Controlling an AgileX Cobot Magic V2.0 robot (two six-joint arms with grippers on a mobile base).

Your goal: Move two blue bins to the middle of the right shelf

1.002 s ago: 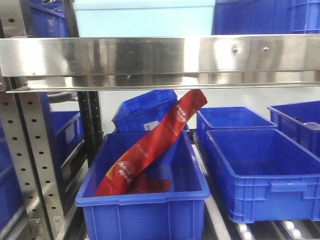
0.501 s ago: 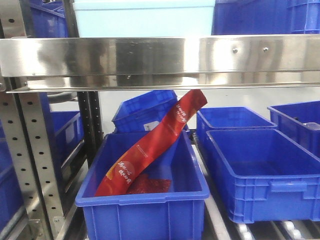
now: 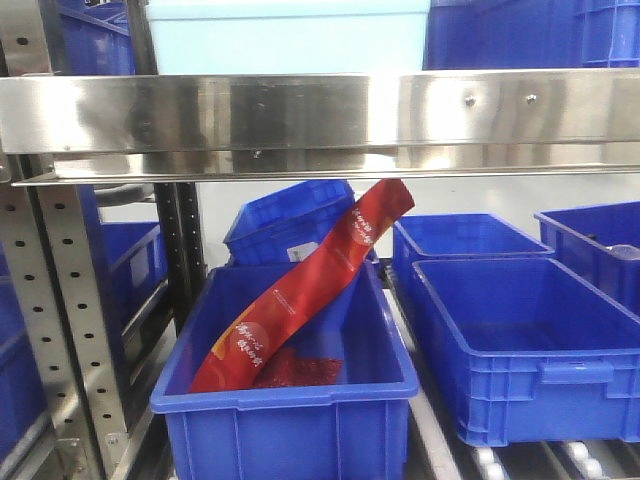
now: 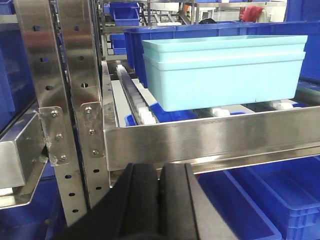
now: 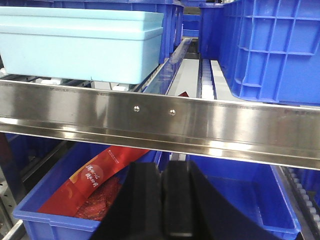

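1. With both sets of jaws pressed together and empty, I see the left gripper and right gripper at bottom centre of their wrist views.
2. Above them runs the steel shelf rail.
3. The nearest blue bin, lower centre of the front view, holds a red packet; a second blue bin sits lower right.
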